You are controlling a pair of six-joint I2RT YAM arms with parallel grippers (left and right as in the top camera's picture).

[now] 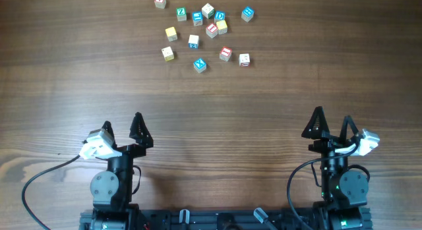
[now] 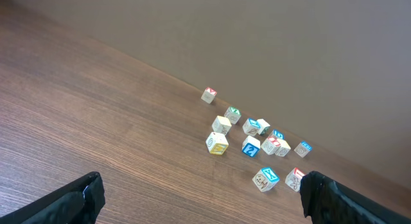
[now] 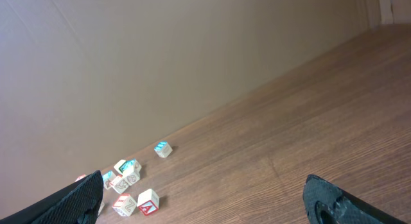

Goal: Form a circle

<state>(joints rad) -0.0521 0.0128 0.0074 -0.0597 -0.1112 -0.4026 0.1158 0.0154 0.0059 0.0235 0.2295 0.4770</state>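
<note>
Cubes [image 1: 193, 41] are lying loose far up the table [image 1: 66, 72] overhead, no circle formed among them; my left gripper [image 1: 122, 121] and right gripper [image 1: 333, 115] are gaping wide, empty. Left wrist: they are crowding each other (one nudge could scatter them). Right wrist: my finger [image 3: 70, 201] is hiding some, inviting a misjudged reach.

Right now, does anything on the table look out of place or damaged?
Nothing looks damaged. The letter cubes lie in a loose scatter at the far side, turned at different angles, and one red-lettered cube sits apart at the far left.
</note>
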